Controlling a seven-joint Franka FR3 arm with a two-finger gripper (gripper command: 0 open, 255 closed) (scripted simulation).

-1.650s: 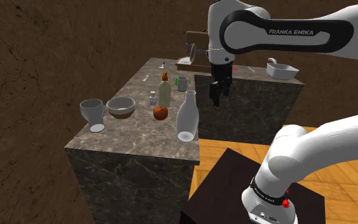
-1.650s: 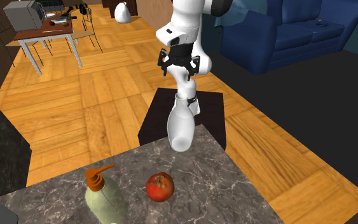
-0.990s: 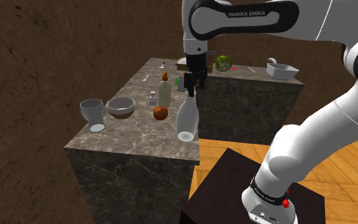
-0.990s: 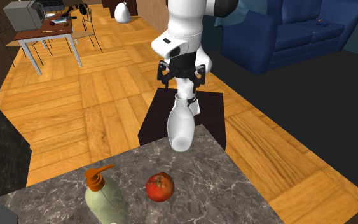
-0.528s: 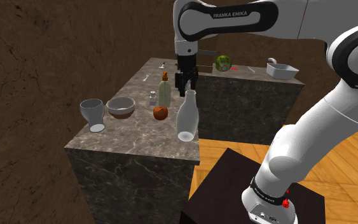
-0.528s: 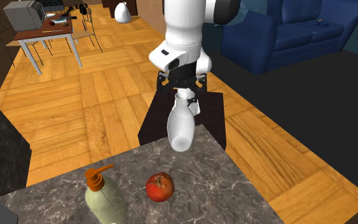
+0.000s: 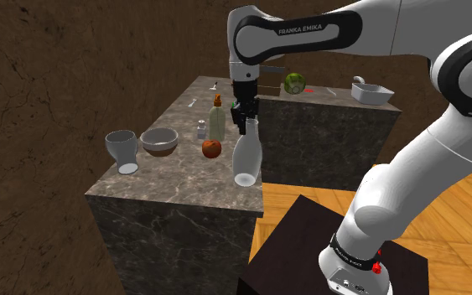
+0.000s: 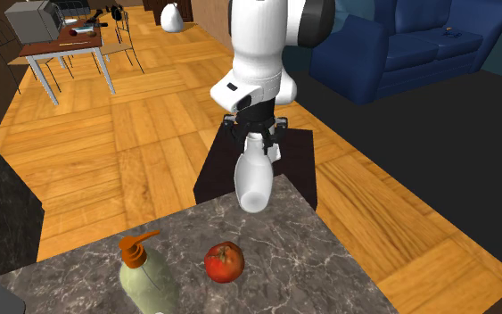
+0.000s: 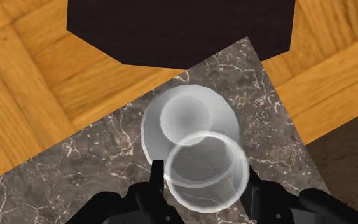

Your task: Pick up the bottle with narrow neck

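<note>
A clear glass bottle [image 7: 246,157] with a narrow neck stands upright near the marble counter's [image 7: 167,180] edge, closest to the stand. In the second exterior view the bottle [image 8: 252,178] sits at the counter's far corner. My gripper [image 7: 245,124] points straight down over it, open, its fingers [image 8: 240,128] on either side of the neck top. The wrist view looks down into the bottle's mouth [image 9: 204,167], which lies between the two fingers of the gripper [image 9: 203,177]; they stand apart on either side of the rim.
Beside the bottle lie a red apple [image 7: 212,148] and a green soap dispenser [image 7: 216,120]. Further along are a bowl [image 7: 158,140], a glass cup [image 7: 122,152], a shaker [image 7: 200,129] and a mug [image 7: 241,108]. The dark stand [image 7: 309,243] sits below the counter edge.
The gripper swung toward the shoulder view's left, from beyond the bottle to above it, then lowered until its open fingers straddle the neck. The bottle has stayed put.
</note>
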